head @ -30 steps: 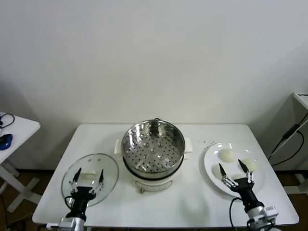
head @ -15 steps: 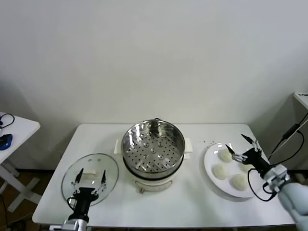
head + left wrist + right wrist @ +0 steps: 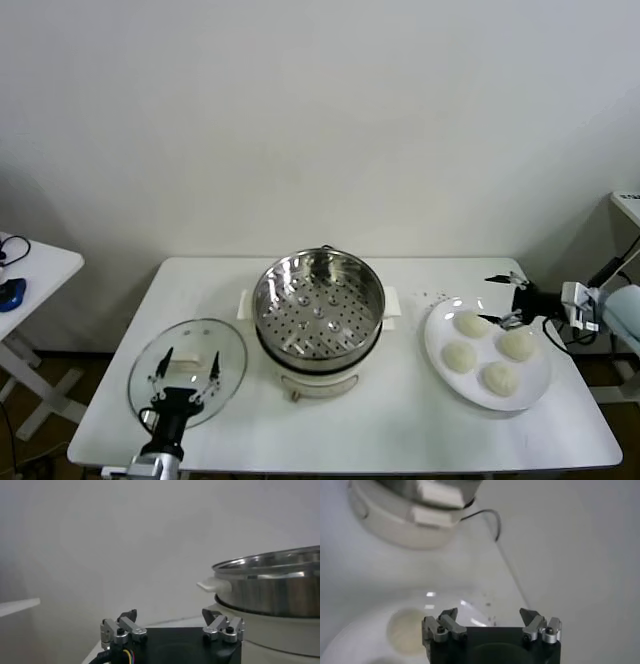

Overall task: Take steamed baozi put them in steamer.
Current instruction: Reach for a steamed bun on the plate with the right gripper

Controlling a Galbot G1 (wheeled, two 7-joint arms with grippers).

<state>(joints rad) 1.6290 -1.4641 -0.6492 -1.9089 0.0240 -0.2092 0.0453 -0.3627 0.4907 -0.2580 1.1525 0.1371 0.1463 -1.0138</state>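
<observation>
Baozi (image 3: 486,352), four of them, lie on a white plate (image 3: 436,330) at the right of the tabletop (image 3: 400,420), well apart from the steamer (image 3: 318,305). They are round, so no long axis or heading can be told; each sits dome up. The steamer stands at the middle of the tabletop, mouth upward, its perforated floor bare, white side handles pointing left and right. A glass lid (image 3: 187,370) lies flat near the left front.

The head view alone shows all four buns and the lid. The right wrist view shows only one bun (image 3: 406,630) on the plate, plus the steamer's white base (image 3: 400,520) and a dark cord beyond. The left wrist view shows the steamer's steel wall (image 3: 272,587) and one handle from the side, nothing of the buns.

The right gripper (image 3: 508,300) hangs over the plate's far right edge, jaws spread and empty. The left gripper (image 3: 183,375) sits over the lid at the near left, jaws spread, holding nothing.
</observation>
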